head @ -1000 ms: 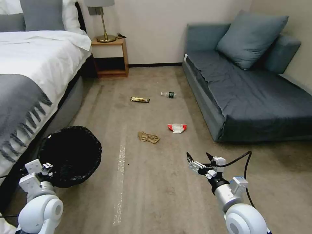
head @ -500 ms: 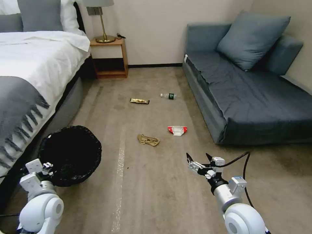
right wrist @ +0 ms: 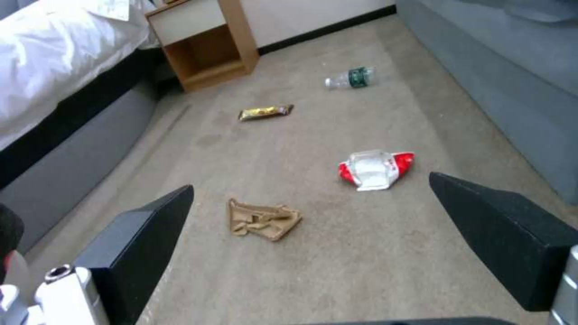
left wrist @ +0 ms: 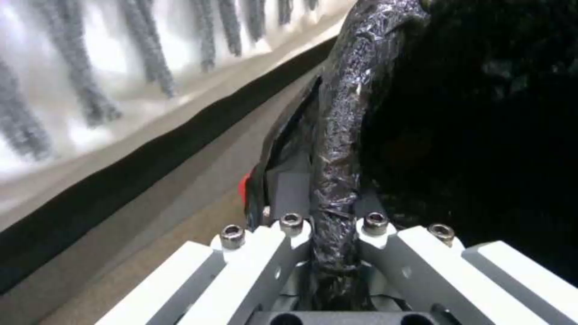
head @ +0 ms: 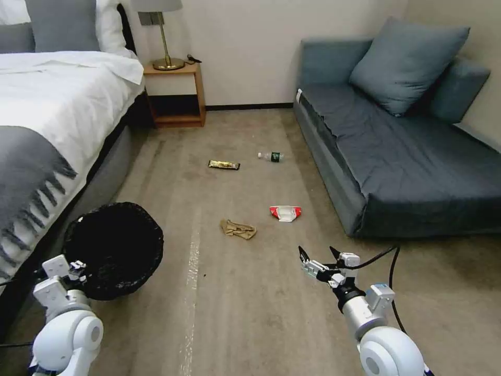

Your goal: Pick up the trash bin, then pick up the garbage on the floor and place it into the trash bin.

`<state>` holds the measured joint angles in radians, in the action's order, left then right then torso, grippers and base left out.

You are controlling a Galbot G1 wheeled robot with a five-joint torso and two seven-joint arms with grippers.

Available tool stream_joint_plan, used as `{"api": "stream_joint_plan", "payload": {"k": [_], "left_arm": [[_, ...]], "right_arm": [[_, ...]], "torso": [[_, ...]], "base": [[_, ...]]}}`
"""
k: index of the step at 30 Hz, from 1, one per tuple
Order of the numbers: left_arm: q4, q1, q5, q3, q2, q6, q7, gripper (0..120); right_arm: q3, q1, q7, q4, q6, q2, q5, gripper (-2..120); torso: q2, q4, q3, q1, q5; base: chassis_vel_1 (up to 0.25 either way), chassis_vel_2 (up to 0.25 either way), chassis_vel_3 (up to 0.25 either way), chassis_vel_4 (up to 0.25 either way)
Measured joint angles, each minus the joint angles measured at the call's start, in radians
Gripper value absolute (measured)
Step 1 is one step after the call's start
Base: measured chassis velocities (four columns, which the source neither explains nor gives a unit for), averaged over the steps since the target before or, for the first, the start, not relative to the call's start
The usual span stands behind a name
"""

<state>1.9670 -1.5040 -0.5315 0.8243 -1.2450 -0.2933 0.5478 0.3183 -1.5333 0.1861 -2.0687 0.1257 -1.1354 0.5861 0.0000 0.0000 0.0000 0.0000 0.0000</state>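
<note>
The trash bin [head: 115, 250], lined with a crinkly black bag, hangs low at my left beside the bed. My left gripper [head: 78, 269] is shut on its near rim; the left wrist view shows the bag-covered rim [left wrist: 343, 113] clamped in that gripper [left wrist: 334, 216]. My right gripper [head: 317, 256] hovers open over the carpet, short of the garbage. Ahead of it lie crumpled tan paper [head: 238, 229] [right wrist: 262, 220] and a red-and-white packet [head: 285, 212] [right wrist: 376, 169]. Farther off are a gold-black wrapper [head: 224, 165] [right wrist: 265, 111] and a small clear bottle [head: 270, 156] [right wrist: 351, 77].
A bed [head: 47, 115] with a grey fringed throw runs along the left. A blue sofa [head: 407, 151] borders the right. A wooden nightstand [head: 175, 91] with a lamp stands at the back wall. A shiny strip [head: 192, 271] runs along the carpet.
The whole picture has shifted slightly, so the camera has moved; the litter sits a little lower in view. Both grippers keep their poses, the left still holding the bin.
</note>
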Motion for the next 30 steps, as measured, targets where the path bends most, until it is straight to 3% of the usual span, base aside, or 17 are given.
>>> {"api": "stream_joint_plan", "payload": {"k": [30], "left_arm": [[-0.02, 0.008, 0.002, -0.006, 0.008, 0.011, 0.0, 3]], "right_arm": [[-0.009, 0.0, -0.009, 0.017, -0.01, -0.006, -0.018, 100]], "torso": [[0.0, 0.0, 0.0, 0.0, 0.0]], "base": [[-0.096, 0.097, 0.096, -0.098]]}}
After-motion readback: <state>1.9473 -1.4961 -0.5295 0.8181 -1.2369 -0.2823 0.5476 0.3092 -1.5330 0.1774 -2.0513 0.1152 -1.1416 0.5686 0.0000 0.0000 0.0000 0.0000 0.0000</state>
